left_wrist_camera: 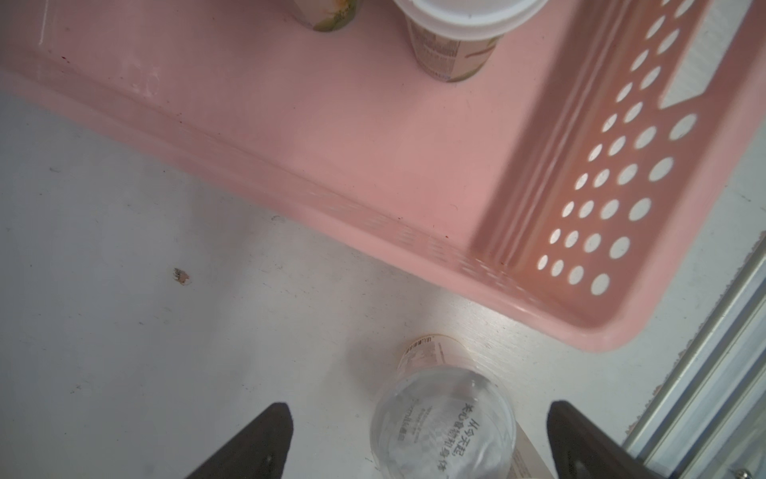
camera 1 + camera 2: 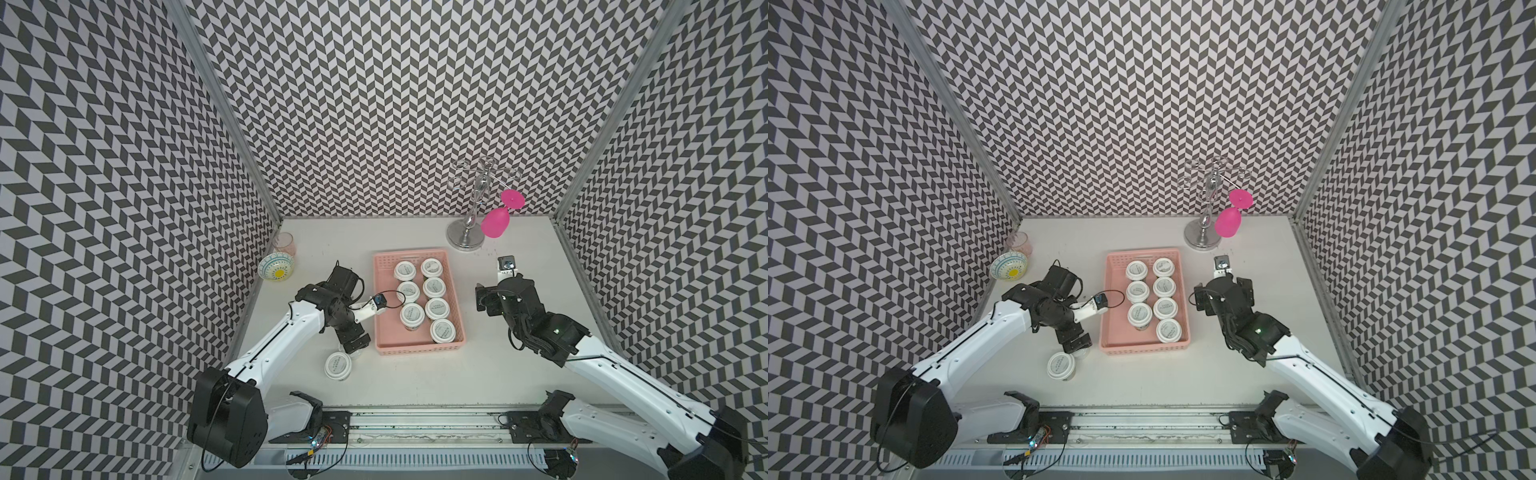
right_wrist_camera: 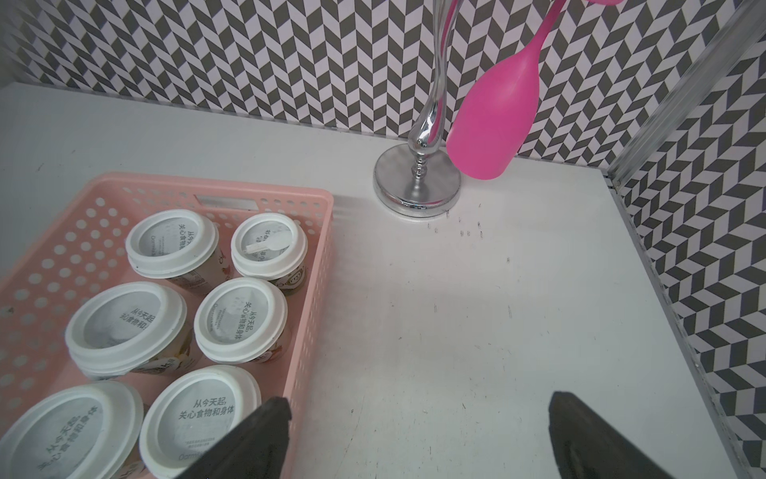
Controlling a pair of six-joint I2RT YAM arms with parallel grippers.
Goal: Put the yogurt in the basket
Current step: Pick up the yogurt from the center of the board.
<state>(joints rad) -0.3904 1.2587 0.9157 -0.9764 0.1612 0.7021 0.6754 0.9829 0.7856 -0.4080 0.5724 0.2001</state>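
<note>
Now, tip-over risk: the left gripper (image 1: 418, 408), its jaws spread wide, straddles a small pale yogurt cup with a glossy, clear-looking printed lid (image 1: 443, 423). The cup sits nearer one finger than the other, so closing from here could, I'd say, shove it sideways before both fingers bite
Neighbour risk: a second small round white-lidded yogurt cup (image 2: 338, 365) stands just beside the first, lower left of centre in both top views. A sloppy descent or lift could clip it and roll it away
Rim risk: the shallow pale-pink perforated plastic basket (image 2: 384, 332) has its corner close to that cup, and a cup carried low could catch the wall
Crowding risk: seven white-lidded cups (image 2: 434, 286) already stand in two rows down the basket's middle and right, mid-frame. Releasing too far right would land on a lid, while the bare strip on the left looks the safer spot
Right gripper (image 3: 418, 404): fingers parted with nothing between them, over the bare white table (image 3: 456, 331) just right of the basket in both top views
Yogurt look: round tapered bodies, pale with green and printed labels, under flat white lids with grey lettering
Yogurt place: seven in the basket, two on the table off its lower left corner, so the job looks mostly done
</note>
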